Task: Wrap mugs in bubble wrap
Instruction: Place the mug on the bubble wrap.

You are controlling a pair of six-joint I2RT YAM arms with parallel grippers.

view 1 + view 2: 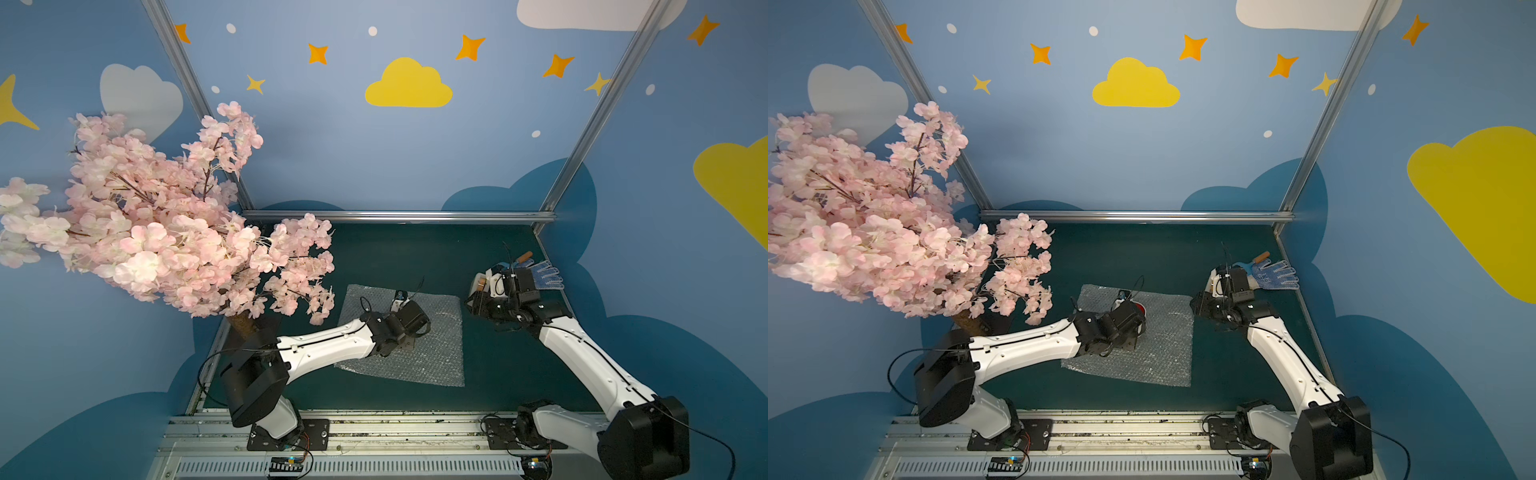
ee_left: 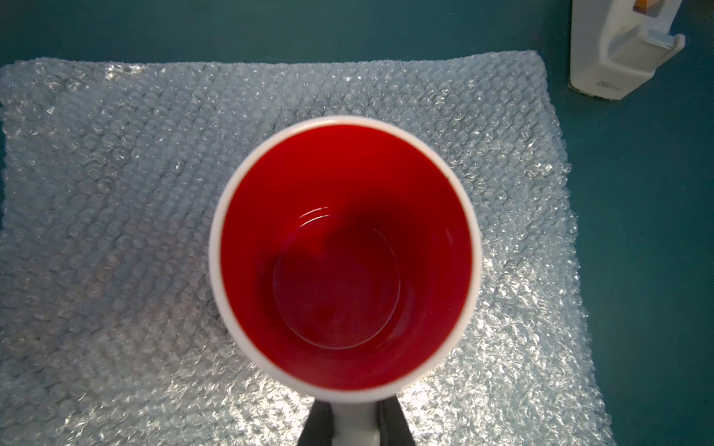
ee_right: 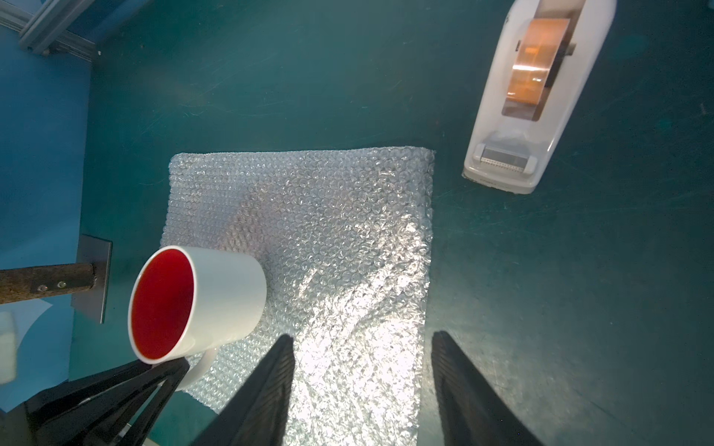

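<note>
Red and glossy, the inside of the white mug (image 2: pixel 345 251) fills the left wrist view, its mouth facing that camera. Its loop handle (image 2: pixel 355 424) is pinched between the left gripper's (image 2: pixel 355 423) dark fingers (image 2: pixel 318 424). Seen from the right wrist, the mug (image 3: pixel 201 305) is tipped, its long axis slanting, held over one edge of the flat bubble wrap (image 3: pixel 309 239). Spread apart and empty, the right gripper (image 3: pixel 361 386) hovers above the sheet's opposite edge. A tape dispenser (image 3: pixel 533 100) stands beside the wrap.
</note>
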